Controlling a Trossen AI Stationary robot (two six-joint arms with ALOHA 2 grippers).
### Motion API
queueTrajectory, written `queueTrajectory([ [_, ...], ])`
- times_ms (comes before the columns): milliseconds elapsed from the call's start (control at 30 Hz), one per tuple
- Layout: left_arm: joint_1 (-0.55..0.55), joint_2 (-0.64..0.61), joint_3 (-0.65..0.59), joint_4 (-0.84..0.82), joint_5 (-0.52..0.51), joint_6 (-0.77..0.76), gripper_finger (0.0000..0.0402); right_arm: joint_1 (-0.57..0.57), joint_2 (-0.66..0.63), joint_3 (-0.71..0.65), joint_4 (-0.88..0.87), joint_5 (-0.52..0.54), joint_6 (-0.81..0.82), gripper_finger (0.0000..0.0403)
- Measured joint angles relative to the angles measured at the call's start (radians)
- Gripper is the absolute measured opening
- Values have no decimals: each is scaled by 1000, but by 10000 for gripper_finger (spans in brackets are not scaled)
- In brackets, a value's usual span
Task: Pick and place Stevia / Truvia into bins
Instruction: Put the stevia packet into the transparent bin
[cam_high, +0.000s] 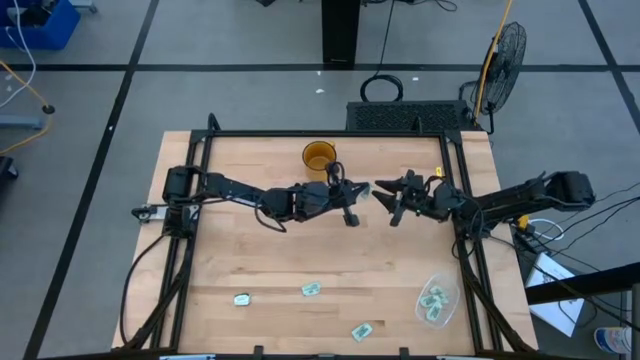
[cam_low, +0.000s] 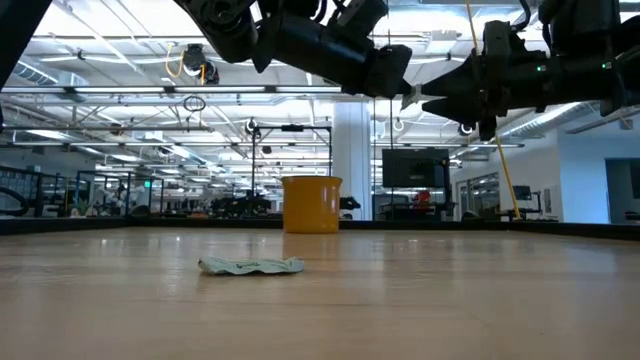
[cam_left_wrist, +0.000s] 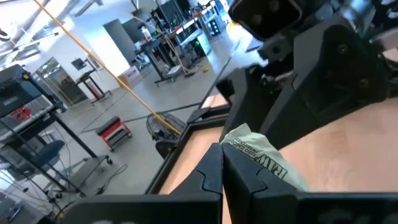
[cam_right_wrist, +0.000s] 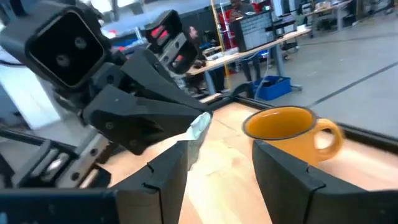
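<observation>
Over the middle of the table my left gripper points level toward the table's right edge, shut on a pale green and white Stevia sachet. My right gripper faces it from the right with its fingers open, just short of the sachet's free end. The amber cup stands behind them at the far edge. The clear tub sits at the near right with sachets in it. Three more sachets lie flat near the front edge. My left gripper pinches one end of the sachet between its two fingertips. The fingers come level from the table's left. The crumpled rest of the sachet sticks out past the tips toward my right gripper, lifted well clear of the table.
A black frame runs round the wooden tabletop. In the low view one crumpled sachet lies on the wood in front of the cup. Bare wood stretches between the grippers and the front row of sachets.
</observation>
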Motion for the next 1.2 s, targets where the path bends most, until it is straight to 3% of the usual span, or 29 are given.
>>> queueTrajectory([
  [100,0,0,11,-11,0,2,10,-3,27,0,58,-58,23,171],
  [433,0,0,19,-36,-24,3,12,-4,86,0,83,-56,10,171],
  [600,0,0,20,-13,30,2,4,-20,113,0,95,-56,10,165],
  [733,0,0,20,-13,36,-2,13,-28,128,0,134,-61,-6,128],
  [967,0,0,20,-31,36,-3,5,-28,129,0,102,-62,-59,13],
  [1200,0,0,21,-56,35,-4,46,-28,129,0,80,-61,-118,3],
])
